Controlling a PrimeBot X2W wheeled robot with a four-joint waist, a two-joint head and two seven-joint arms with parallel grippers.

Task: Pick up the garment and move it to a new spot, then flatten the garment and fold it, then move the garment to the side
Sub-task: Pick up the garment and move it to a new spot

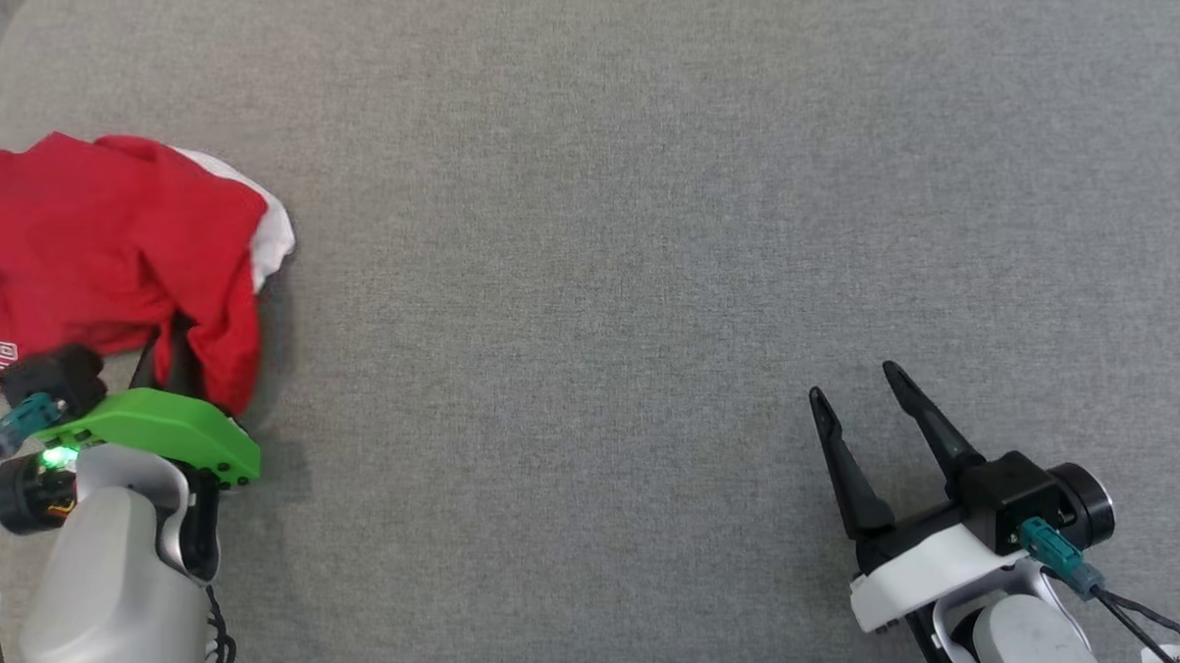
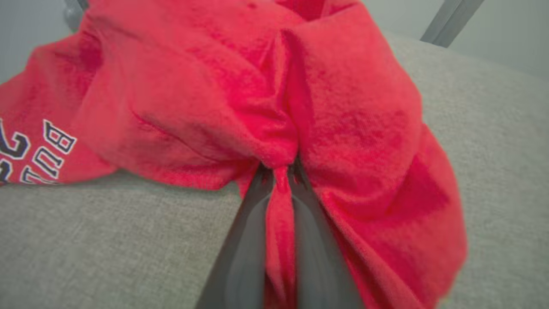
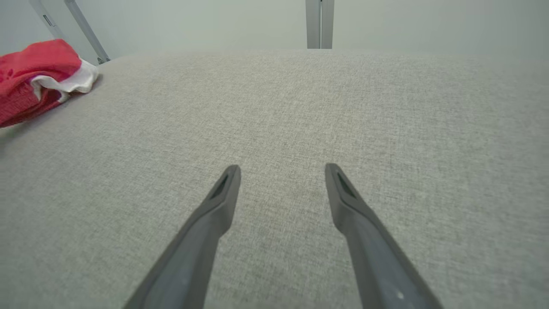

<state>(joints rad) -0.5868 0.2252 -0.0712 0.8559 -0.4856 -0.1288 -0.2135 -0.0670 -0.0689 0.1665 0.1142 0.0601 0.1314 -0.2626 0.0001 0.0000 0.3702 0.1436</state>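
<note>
One red garment (image 1: 106, 240) lies bunched in a heap at the left edge of the grey desk (image 1: 647, 271), partly over its rounded corner. Crumpled as it is, the heap has no clear long axis. One drawn-out fold runs from the heap's near right side down toward the robot, and that fold points straight into the left tool (image 2: 281, 167).

The left tool is closed on this fold. In the left wrist view its two dark fingers (image 2: 244, 240) pinch a narrow rope of cloth between them, and the rest of the garment bulges past the tips and spills to either side. The heap sits just beyond the tool and to its left.

The right tool (image 1: 853, 379) hangs well apart over bare desk at the lower right, its fingers spread wide with nothing between them.

The cloth looks soft and slightly fuzzy, with deep rounded folds. A white part (image 1: 273, 235) shows at the heap's right edge. White lettering (image 2: 43, 154) with dark outlines shows at its left. The desk top is a finely woven, matte fabric.
</note>
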